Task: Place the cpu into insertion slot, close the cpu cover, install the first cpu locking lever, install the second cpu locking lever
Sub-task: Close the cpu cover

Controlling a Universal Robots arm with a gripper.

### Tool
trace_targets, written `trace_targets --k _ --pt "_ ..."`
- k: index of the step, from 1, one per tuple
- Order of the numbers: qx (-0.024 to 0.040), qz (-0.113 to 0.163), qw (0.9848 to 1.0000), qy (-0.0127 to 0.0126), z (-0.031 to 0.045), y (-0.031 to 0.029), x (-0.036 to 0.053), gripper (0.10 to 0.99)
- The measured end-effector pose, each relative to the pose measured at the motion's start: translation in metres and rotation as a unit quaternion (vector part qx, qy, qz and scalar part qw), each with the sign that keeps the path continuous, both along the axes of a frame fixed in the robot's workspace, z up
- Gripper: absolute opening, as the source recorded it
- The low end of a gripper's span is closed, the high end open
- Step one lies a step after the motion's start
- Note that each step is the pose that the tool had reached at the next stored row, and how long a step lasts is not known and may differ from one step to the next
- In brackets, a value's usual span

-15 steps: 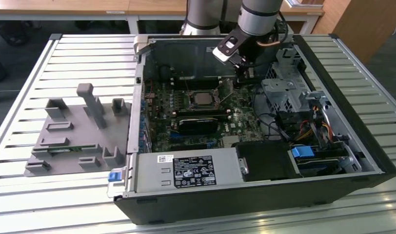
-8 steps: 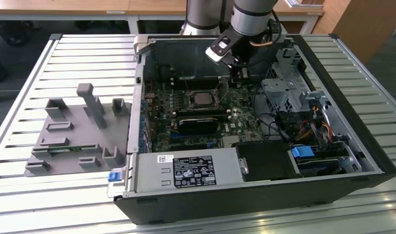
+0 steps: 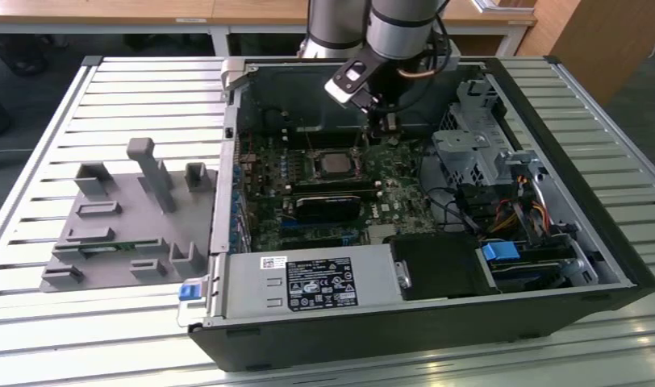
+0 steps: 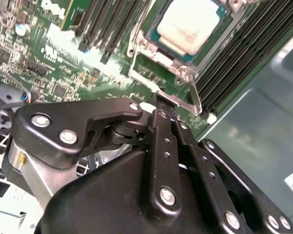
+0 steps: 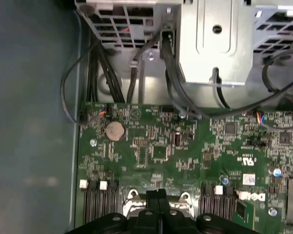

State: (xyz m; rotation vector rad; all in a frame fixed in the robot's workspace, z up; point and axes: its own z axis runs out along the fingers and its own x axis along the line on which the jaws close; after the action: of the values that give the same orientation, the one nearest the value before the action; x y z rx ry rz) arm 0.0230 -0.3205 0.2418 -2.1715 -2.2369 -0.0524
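Gripper (image 3: 384, 122) hangs in the upper middle of the exterior view, on the arm reaching down into the open computer case (image 3: 602, 266). Its tips are low over the green motherboard (image 3: 265, 201), just beyond the right edge of the insertion slot (image 3: 314, 172). In both wrist views its two black fingers (image 5: 154, 196) are pressed flat together with no gap, and nothing shows clamped between them. In the second wrist view the closed tips (image 4: 161, 105) meet the thin metal lever (image 4: 195, 95) that runs along the socket edge nearest them; whether they touch it or sit just above it cannot be told. The cpu (image 4: 188, 22) lies seated in the slot, silver-grey top up, with the cpu cover (image 4: 158, 59) lying as a silvery frame around it. Long black memory slots (image 4: 102, 29) flank the socket. The first wrist view shows a round coin battery (image 5: 115, 130) on the board and black cables (image 5: 68, 87) beyond it. At the exterior view's left, a grey fixture (image 3: 123, 218) rests on the slatted table (image 3: 47, 121), beside the case.
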Motion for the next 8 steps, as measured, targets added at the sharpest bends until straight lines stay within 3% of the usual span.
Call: trace_targets --k 8 --pt "0.0000 0.000 1.0000 0.0000 -0.0048 0.0000 -0.0114 0.110"
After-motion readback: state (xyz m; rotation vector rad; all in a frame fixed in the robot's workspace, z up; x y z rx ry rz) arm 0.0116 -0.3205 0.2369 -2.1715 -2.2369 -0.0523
